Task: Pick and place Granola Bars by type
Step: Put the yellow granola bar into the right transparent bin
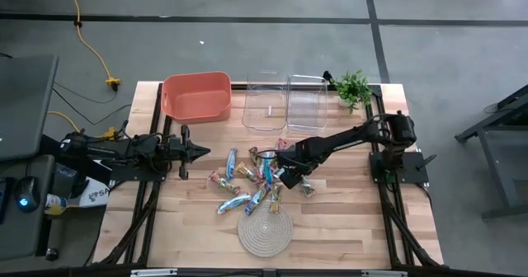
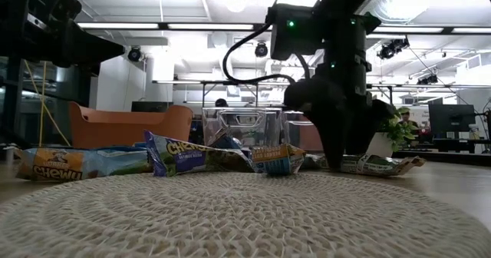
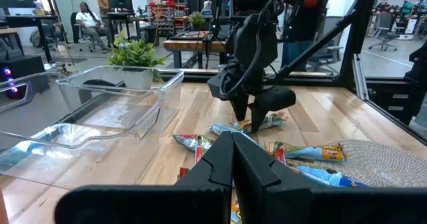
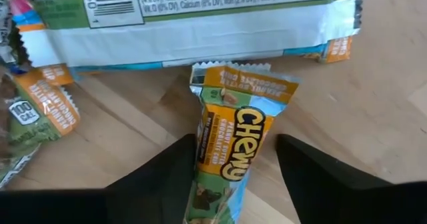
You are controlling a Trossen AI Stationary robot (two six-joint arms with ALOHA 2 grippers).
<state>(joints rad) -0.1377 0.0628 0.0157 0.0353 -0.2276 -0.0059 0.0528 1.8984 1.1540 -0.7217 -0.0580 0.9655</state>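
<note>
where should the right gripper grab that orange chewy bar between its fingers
Across the narrow middle of the orange Chewy bar, coming straight down from above. It lies flat on the wooden table, and the right gripper is open with one finger on each long edge. Avoid the thin crimped end.

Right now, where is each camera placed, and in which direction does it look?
High: overhead, looking down; both arms, bars, mat.
Low: table height, over the mat; right gripper among bars.
Left wrist: past the shut left gripper at the right arm.
Right wrist: down at a bar between open fingers.
High and low share the mat.
</note>
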